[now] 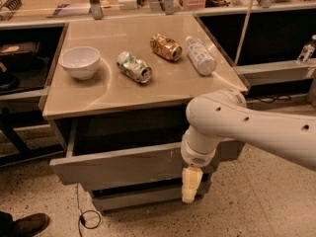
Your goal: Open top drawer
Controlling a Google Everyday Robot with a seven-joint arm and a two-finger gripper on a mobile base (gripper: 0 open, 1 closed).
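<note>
- Tool (191,185): hangs pointing down at the right end of the top drawer (118,166), low against its front panel. I cannot tell whether its fingers are apart or together.
- Top drawer: sits directly under the table (98,95), with its slanted front panel standing partway out and a dark gap showing above it.
- Table load, left to right: white bowl (79,61), crushed can (134,66), gold can (166,47) and a plastic bottle (201,55) lying on its side.
- Step in hand, as judged: the pull, partly done.
- Next move: draw the tool straight outward from the cabinet, level, so that the drawer does not skew on its slides.
</note>
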